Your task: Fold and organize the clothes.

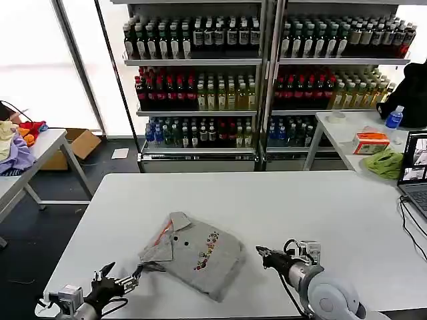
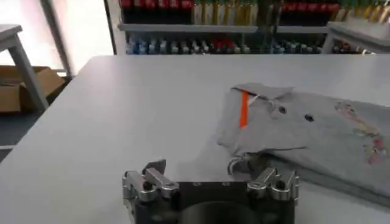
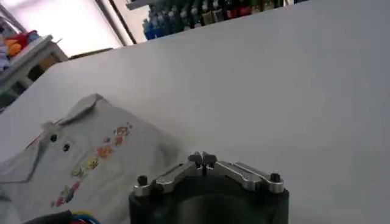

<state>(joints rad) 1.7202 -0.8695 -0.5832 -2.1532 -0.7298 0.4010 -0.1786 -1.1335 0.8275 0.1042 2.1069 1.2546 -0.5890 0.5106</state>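
One light grey shirt lies folded on the white table, collar with orange-red trim toward the back left and a small multicoloured print on the chest. My left gripper hovers low at the shirt's near left corner, open. In the left wrist view the shirt spreads ahead, and the left gripper has one fingertip right beside a curled hem. My right gripper sits just right of the shirt, shut on nothing. The right wrist view shows the right gripper with tips pressed together, the shirt beyond.
A laptop and its cable sit at the table's right edge. A second table at back right holds a lime-green cloth and a box. A side table at left carries coloured garments. Bottle shelves stand behind.
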